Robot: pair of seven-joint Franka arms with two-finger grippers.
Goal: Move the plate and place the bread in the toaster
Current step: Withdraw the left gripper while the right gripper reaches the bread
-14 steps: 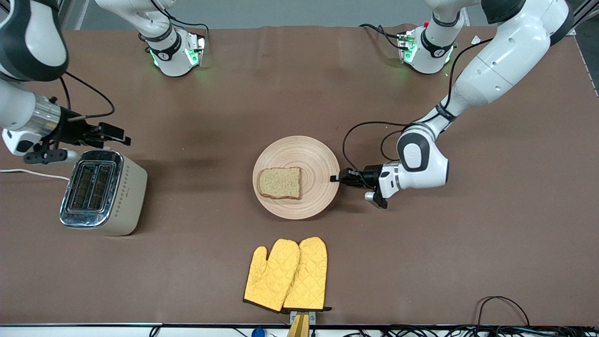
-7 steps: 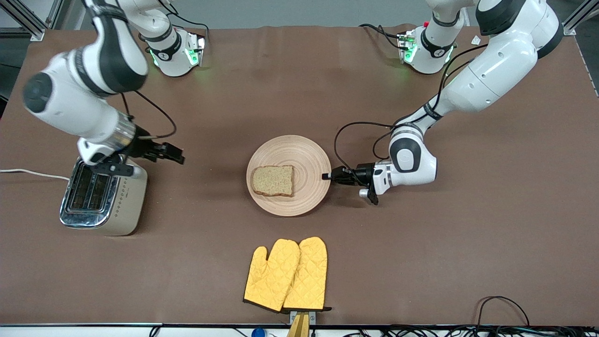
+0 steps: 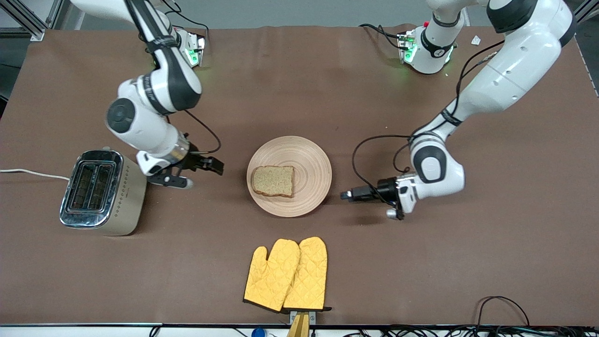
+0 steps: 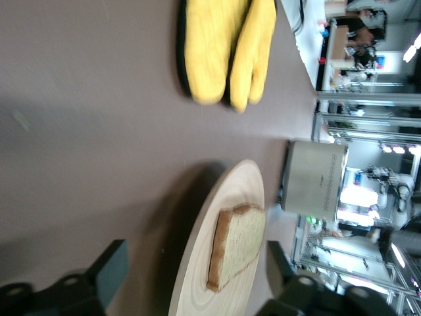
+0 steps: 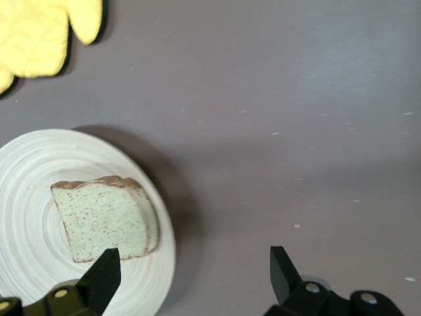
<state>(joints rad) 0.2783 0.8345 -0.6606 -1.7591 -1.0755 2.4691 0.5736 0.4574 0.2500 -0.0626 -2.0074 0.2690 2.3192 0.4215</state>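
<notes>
Bread (image 3: 273, 181) on the plate (image 3: 311, 159) at mid-table, both grippers empty.
Front view: the slice lay flat on the plate, well apart from the toaster (image 3: 100, 192) near the table edge at the right arm's end; the right gripper (image 3: 213, 165) hovered between toaster and plate, fingers spread, and the left gripper (image 3: 347, 195) sat just off the plate's rim, fingers apart. Left wrist view: the bread (image 4: 238, 243) looked thin, light and soft, so probably best pinched gently across its crust edges. Right wrist view: the bread (image 5: 105, 217) lay in line with the left finger, its darker crust likely the firmest hold; mitts (image 5: 39, 29) lay nearby.
</notes>
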